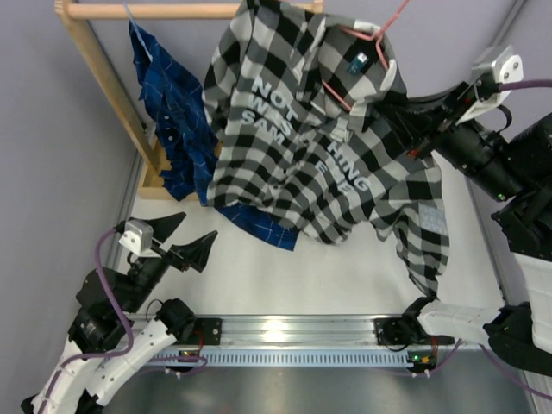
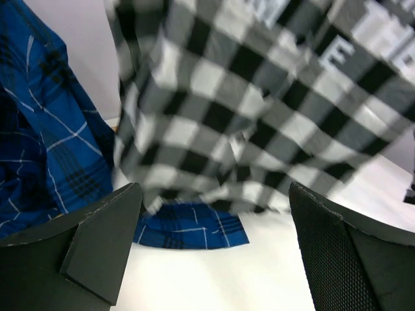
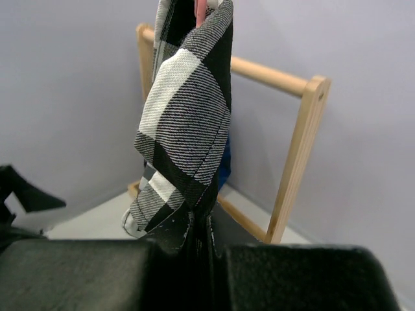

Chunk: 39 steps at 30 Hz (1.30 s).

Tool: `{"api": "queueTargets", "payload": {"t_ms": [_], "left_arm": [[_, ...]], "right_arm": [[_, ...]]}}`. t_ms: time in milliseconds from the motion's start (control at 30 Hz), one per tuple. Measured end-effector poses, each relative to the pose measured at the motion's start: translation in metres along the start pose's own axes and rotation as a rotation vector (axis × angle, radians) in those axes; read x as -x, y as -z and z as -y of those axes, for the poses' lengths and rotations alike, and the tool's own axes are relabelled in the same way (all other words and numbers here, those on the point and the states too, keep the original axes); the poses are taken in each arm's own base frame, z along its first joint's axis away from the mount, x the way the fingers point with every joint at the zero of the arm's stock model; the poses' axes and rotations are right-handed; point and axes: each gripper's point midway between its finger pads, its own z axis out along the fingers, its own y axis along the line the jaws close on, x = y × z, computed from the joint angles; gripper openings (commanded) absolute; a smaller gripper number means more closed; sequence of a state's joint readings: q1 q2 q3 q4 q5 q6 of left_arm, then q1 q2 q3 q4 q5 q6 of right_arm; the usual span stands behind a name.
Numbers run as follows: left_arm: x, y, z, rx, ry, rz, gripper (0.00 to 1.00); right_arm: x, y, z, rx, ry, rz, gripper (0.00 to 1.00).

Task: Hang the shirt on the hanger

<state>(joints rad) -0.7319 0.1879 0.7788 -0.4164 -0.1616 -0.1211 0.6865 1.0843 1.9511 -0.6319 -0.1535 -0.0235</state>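
At right wrist, end effector (image 3: 198, 228) pinching shirt (image 3: 185, 129)

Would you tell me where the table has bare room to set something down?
Bare tabletop lies between the left pincer, the shirt hem and the rail. Crowded at the back: shirt and blue shirt hang by the rack, right pincer gripping the shirt.

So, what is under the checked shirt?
The hem of the blue shirt pokes out below the checked shirt. The pink hanger shows only at the collar; its lower part is covered.
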Motion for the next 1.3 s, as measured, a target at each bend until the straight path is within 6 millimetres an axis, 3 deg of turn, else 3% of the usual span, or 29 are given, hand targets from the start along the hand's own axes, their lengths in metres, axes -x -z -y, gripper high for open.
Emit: {"api": "queueTargets", "payload": {"t_ms": [167, 233, 300, 433, 567, 667, 733, 833, 967, 1100, 1300], "left_arm": [[0.003, 0.01, -0.003, 0.008, 0.007, 0.042, 0.98], [0.004, 0.011, -0.004, 0.007, 0.008, 0.047, 0.98], [0.003, 0.01, -0.004, 0.009, 0.01, 0.045, 0.98], [0.001, 0.009, -0.006, 0.021, 0.009, 0.043, 0.98], [-0.002, 0.006, -0.01, 0.045, -0.001, 0.032, 0.98], [-0.007, 0.004, -0.013, 0.06, -0.005, 0.017, 0.98], [-0.009, 0.002, -0.015, 0.069, -0.005, 0.011, 0.98], [-0.011, 0.0, -0.02, 0.098, -0.002, 0.002, 0.98], [-0.014, -0.003, -0.031, 0.156, -0.003, -0.012, 0.98], [-0.014, -0.003, -0.05, 0.261, -0.005, -0.007, 0.98], [-0.01, 0.007, -0.079, 0.44, 0.011, 0.021, 0.98]], "right_arm": [[0.026, -0.02, 0.015, -0.059, 0.051, 0.105, 0.0], [0.024, -0.023, 0.021, -0.086, 0.072, 0.128, 0.0], [0.01, -0.025, 0.023, -0.102, 0.079, 0.132, 0.0], [-0.056, -0.035, 0.027, -0.122, 0.05, 0.077, 0.0], [-0.137, -0.05, 0.024, -0.125, -0.04, -0.013, 0.0], [-0.198, -0.057, 0.013, -0.132, -0.109, -0.107, 0.0], [-0.218, -0.061, -0.002, -0.125, -0.138, -0.138, 0.0], [-0.22, -0.073, -0.016, -0.131, -0.174, -0.119, 0.0], [-0.204, -0.105, -0.028, -0.16, -0.215, -0.087, 0.0], [-0.174, -0.152, -0.017, -0.263, -0.286, -0.028, 0.0], [-0.169, -0.18, 0.003, -0.426, -0.388, 0.005, 0.0]]}}
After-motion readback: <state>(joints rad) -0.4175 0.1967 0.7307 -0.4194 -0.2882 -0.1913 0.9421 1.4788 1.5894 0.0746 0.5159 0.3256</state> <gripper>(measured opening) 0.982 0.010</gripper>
